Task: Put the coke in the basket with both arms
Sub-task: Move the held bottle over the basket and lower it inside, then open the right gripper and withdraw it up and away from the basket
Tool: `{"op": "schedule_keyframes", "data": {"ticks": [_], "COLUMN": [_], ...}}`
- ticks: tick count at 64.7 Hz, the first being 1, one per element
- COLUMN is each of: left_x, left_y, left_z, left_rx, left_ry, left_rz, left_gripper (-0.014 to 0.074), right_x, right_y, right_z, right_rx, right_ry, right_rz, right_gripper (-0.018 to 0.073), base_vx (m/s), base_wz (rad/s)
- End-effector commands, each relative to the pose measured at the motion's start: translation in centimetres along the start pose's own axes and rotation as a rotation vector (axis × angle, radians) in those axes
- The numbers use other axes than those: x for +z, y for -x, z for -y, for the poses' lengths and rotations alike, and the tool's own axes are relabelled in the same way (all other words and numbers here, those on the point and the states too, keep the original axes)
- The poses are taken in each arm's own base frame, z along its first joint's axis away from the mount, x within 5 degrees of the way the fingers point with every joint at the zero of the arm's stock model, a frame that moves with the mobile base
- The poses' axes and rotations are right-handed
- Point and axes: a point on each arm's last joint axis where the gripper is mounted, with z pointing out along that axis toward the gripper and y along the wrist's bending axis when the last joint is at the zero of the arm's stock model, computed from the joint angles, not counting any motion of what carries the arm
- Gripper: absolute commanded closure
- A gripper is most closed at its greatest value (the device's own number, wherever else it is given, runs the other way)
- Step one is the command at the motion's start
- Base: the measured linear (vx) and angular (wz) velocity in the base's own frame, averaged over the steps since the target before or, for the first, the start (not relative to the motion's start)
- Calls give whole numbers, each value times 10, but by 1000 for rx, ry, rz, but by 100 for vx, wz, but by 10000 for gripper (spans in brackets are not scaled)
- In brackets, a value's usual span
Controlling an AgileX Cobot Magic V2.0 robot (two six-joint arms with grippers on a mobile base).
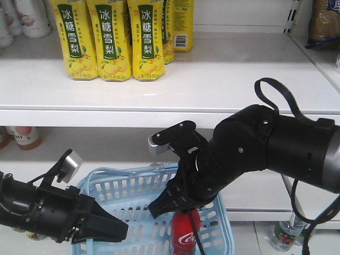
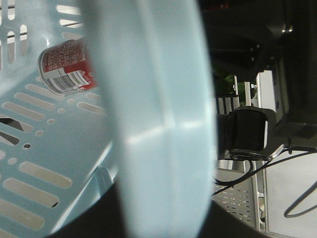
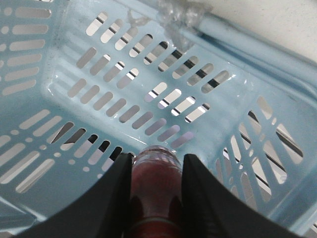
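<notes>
While the left hand (image 1: 114,229) is gripping the basket (image 1: 222,223) rim, the right hand (image 1: 175,204) is pinching the upright coke (image 1: 186,236), hanging inside the basket.

Three yellow pear-drink cartons (image 1: 112,40) stand in a row on the white shelf (image 1: 212,85), with a clear bottle (image 1: 284,234) on the floor at lower right.
</notes>
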Motion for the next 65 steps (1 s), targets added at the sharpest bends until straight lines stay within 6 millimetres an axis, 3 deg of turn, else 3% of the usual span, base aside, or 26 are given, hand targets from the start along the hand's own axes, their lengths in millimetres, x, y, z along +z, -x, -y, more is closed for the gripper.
{"op": "schedule_keyframes", "data": {"ticks": [1,16,32,39,48,65], "left_x": [-5,-5,-5,-5,-5,-5], "left_y": [3,3,3,3,3,3], "left_z": [18,18,18,18,18,18], "left_rx": [29,29,29,29,29,29], "left_ry": [-90,-90,-90,-90,-90,-90], "left_rz": [36,36,36,36,36,36], "left_gripper": [602,602,603,603,603,603], "right_x": [-22,-22,-31,-54,-98,-186], "right_y": [10,14,13,10,2,-24], "right_z": [-3,-3,-4,-5,-6,15], "right_rx": [-9,-9,-12,-17,-45,-91], "right_ry": [13,14,17,24,14,-260], "right_rz": [104,140,166,230,360,698], "right_gripper": [354,198,176,176,178,178], "base_vx": [0,0,0,0,0,0], "base_wz": [0,0,0,0,0,0]}}
